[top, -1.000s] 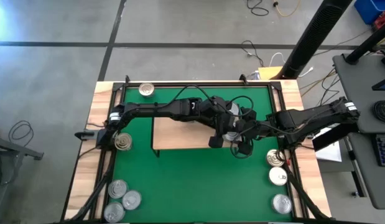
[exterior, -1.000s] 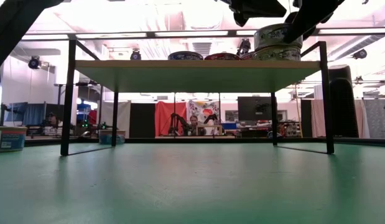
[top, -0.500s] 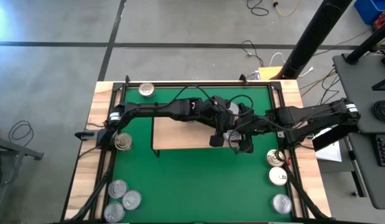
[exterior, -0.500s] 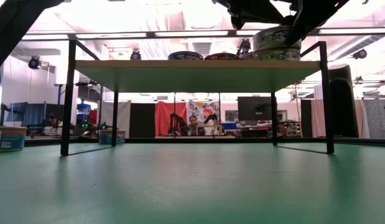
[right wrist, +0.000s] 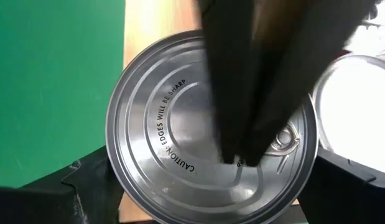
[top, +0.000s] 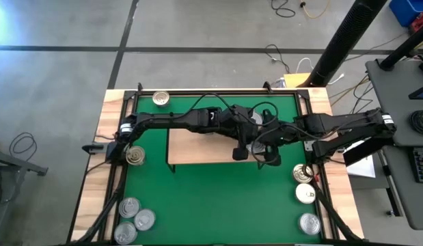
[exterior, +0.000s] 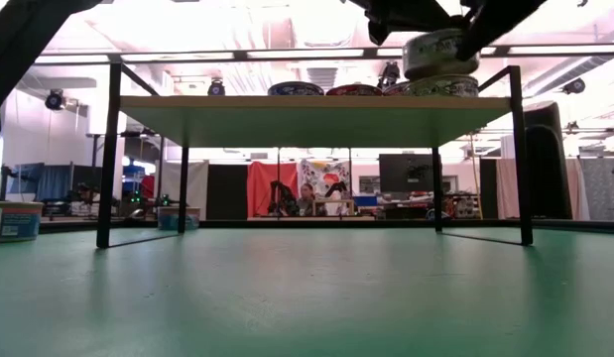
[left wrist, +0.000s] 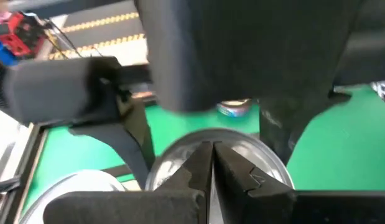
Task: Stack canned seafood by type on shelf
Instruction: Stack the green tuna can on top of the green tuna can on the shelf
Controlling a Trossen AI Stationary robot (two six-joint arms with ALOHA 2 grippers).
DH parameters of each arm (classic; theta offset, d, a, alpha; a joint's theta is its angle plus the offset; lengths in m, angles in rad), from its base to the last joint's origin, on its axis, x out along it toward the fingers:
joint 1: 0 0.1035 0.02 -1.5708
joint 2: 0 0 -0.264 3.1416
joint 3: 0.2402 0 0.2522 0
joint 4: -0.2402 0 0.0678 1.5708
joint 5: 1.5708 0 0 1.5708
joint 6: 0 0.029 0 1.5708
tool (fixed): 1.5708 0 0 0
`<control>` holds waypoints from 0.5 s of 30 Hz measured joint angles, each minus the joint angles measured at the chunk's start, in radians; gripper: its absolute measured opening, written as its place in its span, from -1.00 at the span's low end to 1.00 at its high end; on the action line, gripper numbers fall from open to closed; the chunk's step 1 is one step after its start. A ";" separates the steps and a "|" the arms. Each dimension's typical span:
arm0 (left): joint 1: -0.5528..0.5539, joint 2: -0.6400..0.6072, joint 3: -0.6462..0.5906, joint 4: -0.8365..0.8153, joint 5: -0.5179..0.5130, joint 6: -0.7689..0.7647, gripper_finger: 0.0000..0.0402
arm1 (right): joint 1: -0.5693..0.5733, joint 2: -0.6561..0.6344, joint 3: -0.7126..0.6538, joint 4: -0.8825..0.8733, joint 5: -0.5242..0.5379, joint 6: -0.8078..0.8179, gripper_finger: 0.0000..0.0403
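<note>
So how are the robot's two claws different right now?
The left gripper is pinched shut and empty, its tips over the tin. The right gripper is spread wide around that tin, holding it above another tin. Both are dark and hover over the shelf.

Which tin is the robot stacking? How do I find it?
Find the wooden shelf in the middle of the green mat. At its right end, both arms meet over a stack of tins. It's the top tin, tilted between the right gripper's open fingers; the others lie flat.

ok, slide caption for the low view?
Right gripper holds a round silver tin above another on the light-wood shelf.
</note>
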 joint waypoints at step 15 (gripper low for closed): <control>-0.009 0.000 -0.013 -0.015 -0.018 -0.014 -1.00 | -0.015 0.036 -0.018 -0.006 0.025 -0.051 0.83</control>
